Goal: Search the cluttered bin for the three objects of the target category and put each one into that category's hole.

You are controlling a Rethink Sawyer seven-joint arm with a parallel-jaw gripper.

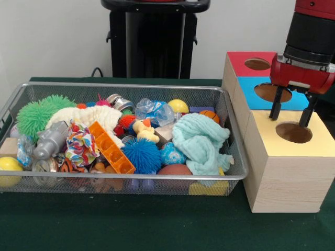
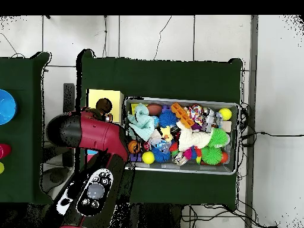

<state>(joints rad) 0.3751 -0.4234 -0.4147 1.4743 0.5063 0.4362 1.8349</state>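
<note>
Black fingers of the gripper are held apart and empty over the yellow-topped box's hole; one frilly fabric ball is seen at nine o'clock in the wire bin.

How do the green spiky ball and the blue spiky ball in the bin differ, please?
The green spiky ball lies at the left end of the bin, against its far wall, while the blue spiky ball sits near the middle, close to the near wall. The green one looks larger. An orange grid block leans against the blue one; the green borders a white knit cloth. Both are round with soft spikes.
</note>
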